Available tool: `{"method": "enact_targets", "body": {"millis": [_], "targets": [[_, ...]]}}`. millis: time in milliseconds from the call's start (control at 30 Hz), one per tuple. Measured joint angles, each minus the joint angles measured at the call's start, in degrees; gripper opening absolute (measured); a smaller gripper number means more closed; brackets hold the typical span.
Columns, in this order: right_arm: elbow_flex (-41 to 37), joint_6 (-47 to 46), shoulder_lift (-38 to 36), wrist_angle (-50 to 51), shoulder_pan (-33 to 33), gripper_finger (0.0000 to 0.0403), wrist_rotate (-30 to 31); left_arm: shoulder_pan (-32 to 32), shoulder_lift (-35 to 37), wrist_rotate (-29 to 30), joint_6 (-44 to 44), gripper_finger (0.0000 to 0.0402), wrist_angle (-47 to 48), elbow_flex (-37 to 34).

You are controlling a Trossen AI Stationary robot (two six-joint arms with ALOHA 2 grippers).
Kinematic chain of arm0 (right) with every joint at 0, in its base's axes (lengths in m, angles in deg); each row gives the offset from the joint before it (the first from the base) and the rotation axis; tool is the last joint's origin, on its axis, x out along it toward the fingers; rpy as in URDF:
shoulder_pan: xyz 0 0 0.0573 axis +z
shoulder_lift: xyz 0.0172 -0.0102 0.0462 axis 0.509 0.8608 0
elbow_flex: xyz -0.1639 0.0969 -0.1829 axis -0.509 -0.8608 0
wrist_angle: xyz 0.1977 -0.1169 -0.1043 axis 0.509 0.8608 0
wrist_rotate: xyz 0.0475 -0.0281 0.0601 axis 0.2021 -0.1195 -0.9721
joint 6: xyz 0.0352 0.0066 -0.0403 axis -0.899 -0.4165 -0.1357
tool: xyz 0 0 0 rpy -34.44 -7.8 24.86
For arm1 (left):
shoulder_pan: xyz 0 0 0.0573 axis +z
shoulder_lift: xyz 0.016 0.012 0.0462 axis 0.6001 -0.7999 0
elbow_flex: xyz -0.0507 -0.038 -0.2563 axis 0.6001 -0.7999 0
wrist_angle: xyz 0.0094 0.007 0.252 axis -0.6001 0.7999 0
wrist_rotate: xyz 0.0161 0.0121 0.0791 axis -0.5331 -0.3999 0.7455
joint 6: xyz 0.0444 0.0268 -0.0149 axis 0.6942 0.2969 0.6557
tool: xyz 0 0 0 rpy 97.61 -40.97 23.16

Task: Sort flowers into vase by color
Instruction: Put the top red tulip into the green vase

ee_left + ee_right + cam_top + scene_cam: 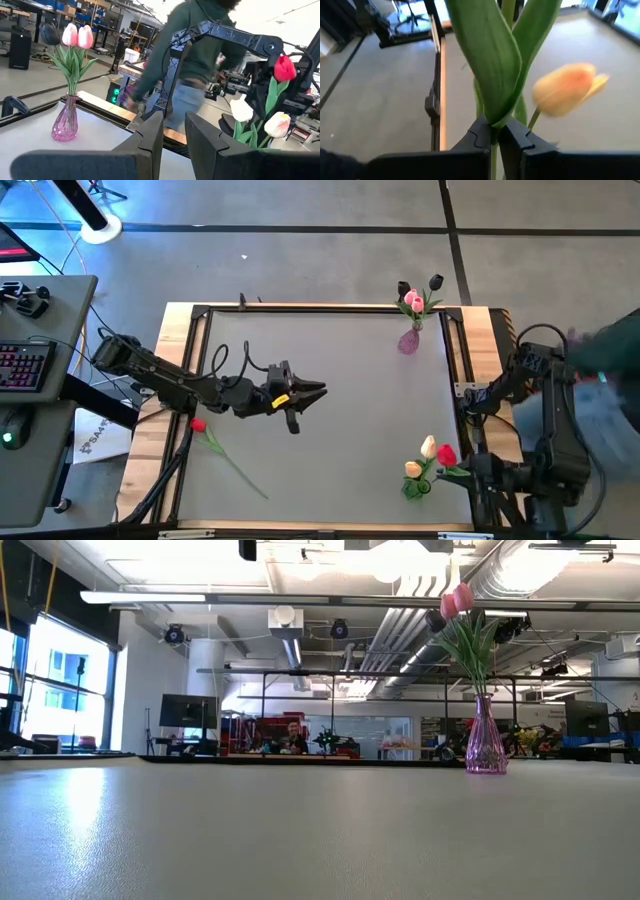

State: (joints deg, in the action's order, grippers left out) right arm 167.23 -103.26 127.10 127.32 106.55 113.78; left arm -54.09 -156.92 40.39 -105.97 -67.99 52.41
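A pink glass vase (408, 341) stands at the table's far right with pink and black tulips (413, 301) in it. At the near right, cream, red and yellow tulips (432, 457) stand upright in a bunch. Among them is my right gripper (493, 131), shut on a green stem. One red tulip (199, 425) lies flat on the table at the near left. My left gripper (318, 391) hovers level over the table's middle, pointing right. It is open with nothing between its fingers (150, 142). My right gripper pinches a tulip's green stem (493, 125) between its two fingers, just where a broad leaf (487, 60) rises from it. The stem runs upright, across the fingers. Its head is outside the wrist view, but the high view shows that it is red. A blurred yellow tulip (567, 87) stands beside it.
A person (200, 55) moves just beyond the table's right edge, near the right arm (545, 430). Wooden rails (182, 395) with black frames border the grey mat. A desk with a keyboard (25, 365) stands to the left. The mat between the two bunches is bare.
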Motion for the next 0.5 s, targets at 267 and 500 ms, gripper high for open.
{"method": "enact_targets", "body": {"millis": [267, 500], "targets": [[0.00, -6.50, 0.70, 0.01, -1.09, 0.0096, -5.20, 0.00, -0.02, 2.68, -3.32, 0.0067, 1.69, 0.00], [0.00, -14.81, -2.97, -0.23, -1.08, 0.0190, -4.70, -0.11, -0.02, 12.74, -27.12, 0.0067, 19.06, 0.02]]}}
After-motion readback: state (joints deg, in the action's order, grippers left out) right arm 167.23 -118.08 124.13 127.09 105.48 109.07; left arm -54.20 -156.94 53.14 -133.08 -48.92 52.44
